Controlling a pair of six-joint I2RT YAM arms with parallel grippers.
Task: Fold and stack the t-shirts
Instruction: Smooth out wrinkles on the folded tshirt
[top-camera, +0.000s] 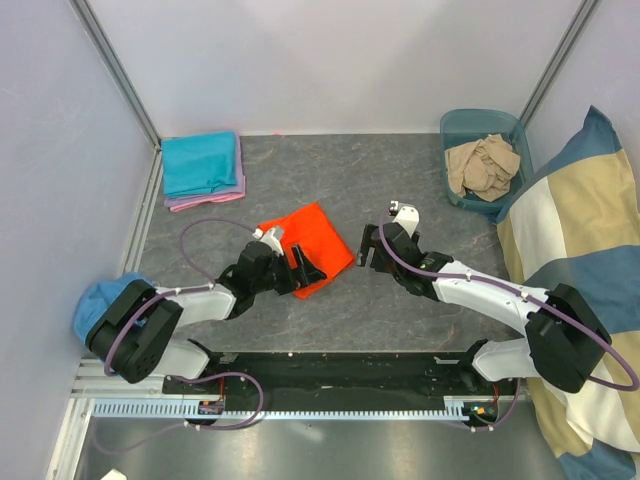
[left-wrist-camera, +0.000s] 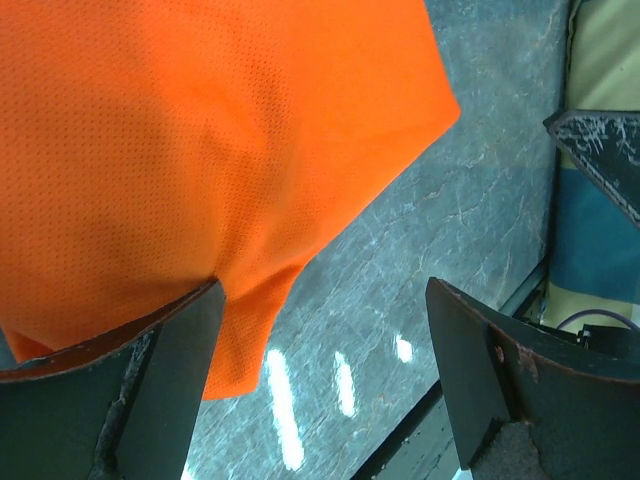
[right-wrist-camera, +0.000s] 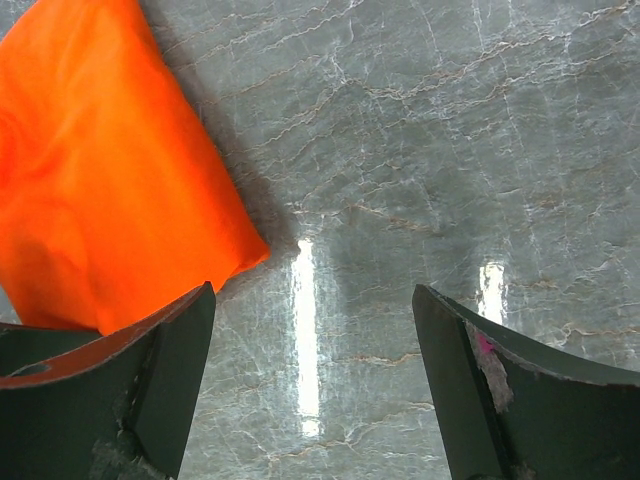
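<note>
Fingers on the left gripper (top-camera: 310, 270) and the right gripper (top-camera: 366, 252) stand spread wide, with nothing clamped between them. Contents, left to right, as seen from beside the rig:

1. Blue cloth (top-camera: 98, 303): bunched by the base of the left arm (top-camera: 190, 300), at the near-left corner.
2. Teal shirt (top-camera: 200, 163): folded flat in the far-left corner of the table (top-camera: 420, 170). It lies on a pink-lilac shirt (top-camera: 210, 200), whose edge shows along the near side. 2 pieces in this stack.
3. Left gripper: low over the near edge of the orange shirt (top-camera: 312, 235), jaws released. In its wrist view 1 finger (left-wrist-camera: 150, 390) sits at the shirt's edge, and a corner of the cloth shows just inside the gap. The other finger (left-wrist-camera: 500, 380) is over bare table. Whether the first finger touches the cloth cannot be told.
4. Orange shirt: folded to a rough square, turned diamond-wise, lying flat near the table's middle between the 2 grippers.
5. Right gripper: just right of the orange shirt and apart from it, jaws released over bare table. In its wrist view the shirt's corner ends beside 1 finger (right-wrist-camera: 150, 390).
6. Bin (top-camera: 452, 125): blue-green, in the far-right corner, holding crumpled beige shirts (top-camera: 485, 165).
7. Cushion (top-camera: 570, 230): large, in blue and beige blocks, lying along the right side beyond the table's edge.
</note>
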